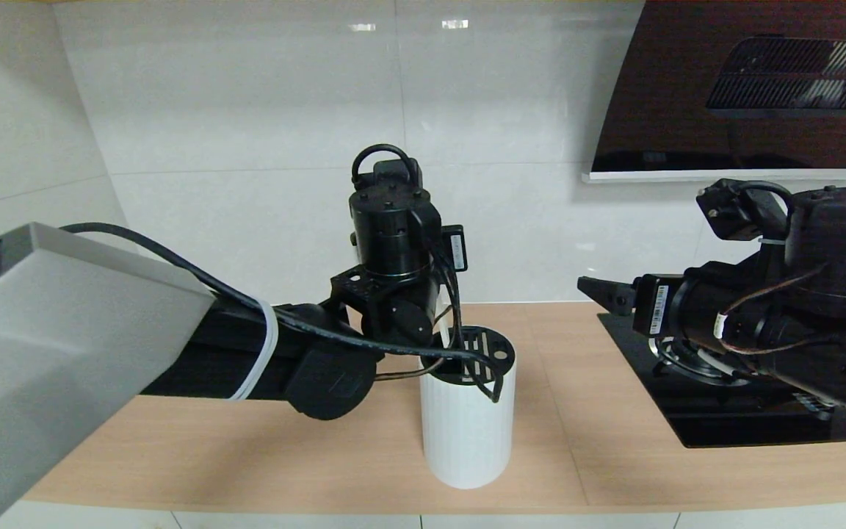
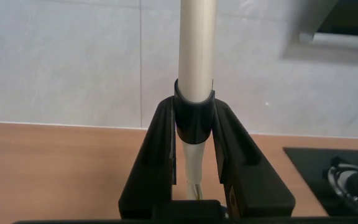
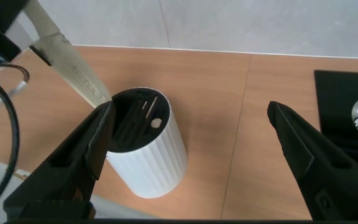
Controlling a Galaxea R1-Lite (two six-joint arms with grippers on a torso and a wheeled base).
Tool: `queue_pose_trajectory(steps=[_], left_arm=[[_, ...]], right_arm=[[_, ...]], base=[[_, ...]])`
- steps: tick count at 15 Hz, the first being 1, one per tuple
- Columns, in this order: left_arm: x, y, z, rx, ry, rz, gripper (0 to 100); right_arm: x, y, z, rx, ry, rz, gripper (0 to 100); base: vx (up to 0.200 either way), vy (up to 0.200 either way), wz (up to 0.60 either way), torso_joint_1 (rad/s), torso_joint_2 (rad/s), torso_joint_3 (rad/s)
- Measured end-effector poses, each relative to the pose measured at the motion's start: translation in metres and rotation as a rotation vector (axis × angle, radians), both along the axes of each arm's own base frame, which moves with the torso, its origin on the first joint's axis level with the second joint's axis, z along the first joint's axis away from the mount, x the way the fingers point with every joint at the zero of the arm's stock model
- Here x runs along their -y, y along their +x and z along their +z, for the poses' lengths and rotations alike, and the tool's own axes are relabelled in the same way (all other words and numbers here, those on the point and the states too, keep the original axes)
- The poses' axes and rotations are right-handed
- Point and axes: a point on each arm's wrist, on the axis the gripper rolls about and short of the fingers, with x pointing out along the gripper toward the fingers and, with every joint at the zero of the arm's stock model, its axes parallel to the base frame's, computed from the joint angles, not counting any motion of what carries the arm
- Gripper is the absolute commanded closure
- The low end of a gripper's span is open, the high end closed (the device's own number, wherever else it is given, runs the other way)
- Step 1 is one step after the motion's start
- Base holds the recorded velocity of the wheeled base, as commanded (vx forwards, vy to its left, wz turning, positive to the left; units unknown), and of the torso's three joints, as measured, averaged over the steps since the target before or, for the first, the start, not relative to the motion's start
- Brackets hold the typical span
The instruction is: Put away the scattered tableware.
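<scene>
A white ribbed utensil holder (image 1: 467, 426) with a black slotted top stands on the wooden counter (image 1: 606, 455). My left gripper (image 2: 194, 115) is directly above it, shut on a utensil with a cream handle and a black band (image 2: 197, 50). In the right wrist view the utensil (image 3: 73, 59) slants down to the holder's rim (image 3: 151, 155); its lower end is hidden. My right gripper (image 3: 190, 111) hangs open over the counter to the holder's right, holding nothing, and its finger (image 1: 603, 290) also appears in the head view.
A black stove (image 1: 724, 419) with a burner lies on the counter's right part, under my right arm. A dark range hood (image 1: 761, 88) hangs on the tiled wall above it. Bare counter stretches left and right of the holder.
</scene>
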Motion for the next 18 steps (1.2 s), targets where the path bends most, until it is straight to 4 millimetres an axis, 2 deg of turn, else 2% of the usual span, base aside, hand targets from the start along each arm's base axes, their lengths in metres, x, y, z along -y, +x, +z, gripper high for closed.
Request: queue_pose_trajectory(steps=[10, 18], left_arm=[[0.020, -0.015, -0.031, -0.053, 0.045, -0.054, 100], [0.027, -0.013, -0.074, -0.119, 0.088, -0.058, 100]], right_arm=[[-0.001, 0.001, -0.003, -0.010, -0.007, 0.002, 0], [-0.002, 0.003, -0.006, -0.018, -0.013, 0.002, 0]], base=[[0.000, 0.000, 0.00, 0.000, 0.00, 0.000], [0.000, 0.000, 0.00, 0.000, 0.00, 0.000]])
